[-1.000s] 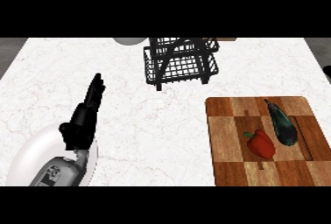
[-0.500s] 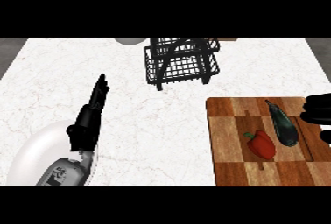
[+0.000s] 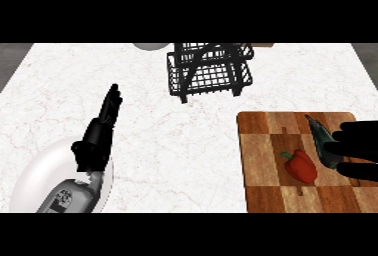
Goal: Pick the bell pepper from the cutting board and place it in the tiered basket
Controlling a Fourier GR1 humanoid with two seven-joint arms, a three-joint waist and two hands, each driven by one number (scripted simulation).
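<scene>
A red bell pepper with a green stem lies on the wooden cutting board at the right. A dark green eggplant lies just right of it on the board. My right hand comes in from the right edge over the board, fingers relaxed, partly covering the eggplant and a short way right of the pepper. The black wire tiered basket stands at the back centre. My left hand rests open at the left, fingers pointing away from me.
A white plate lies under my left forearm at the lower left. A pale round object sits at the counter's back edge, left of the basket. White marble counter stretches between the board and the plate.
My right hand has come in from the right edge and moved left over the cutting board toward the pepper. The left hand has stayed in place.
</scene>
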